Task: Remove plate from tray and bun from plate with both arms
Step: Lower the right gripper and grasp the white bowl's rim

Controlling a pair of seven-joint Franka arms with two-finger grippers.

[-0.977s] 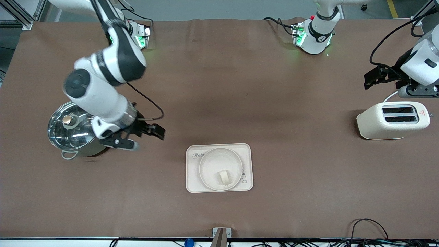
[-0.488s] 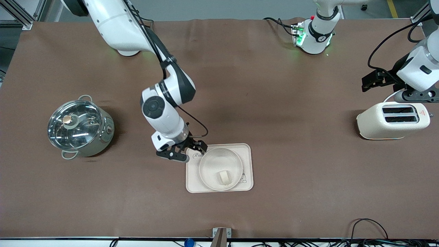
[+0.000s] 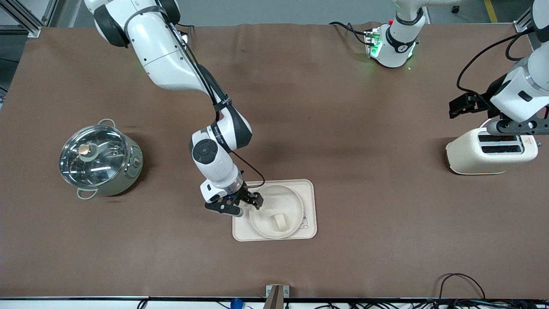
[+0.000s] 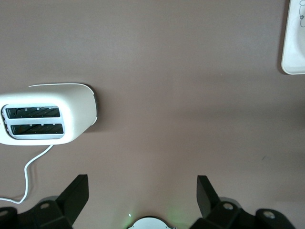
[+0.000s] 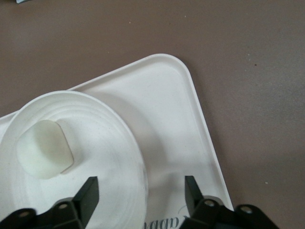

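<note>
Two black two-finger tools in view. Right tool (image 3: 244, 201) now low over the corner of the rectangular cream tray with a rabbit drawing (image 3: 309, 209), at the rim of the round shallow cream-white plate (image 3: 261, 219); a second ago out beside the lidded steel pot (image 3: 101, 161), half a second ago just reaching the tray's edge. Fingers (image 5: 88, 193) spread apart, one over the plate's rim, the other over bare tray, nothing between them. Plate seated on the tray, unmoved across all three moments. Small pale cream stubby bun (image 3: 280, 222) lying inside the plate, on the part nearer the front camera; also plain in the right wrist view (image 5: 44, 149). Left tool (image 3: 461, 105) up in the air over the brown table (image 3: 343, 128) just beside the cream two-slot toaster (image 3: 491, 150), toward the left arm's end; shifted only slightly over the last second. Fingers (image 4: 76, 193) wide apart, holding nothing. Pot standing toward the right arm's end of the table, well apart from the tray, uncovered again with the right arm gone from above it.
</note>
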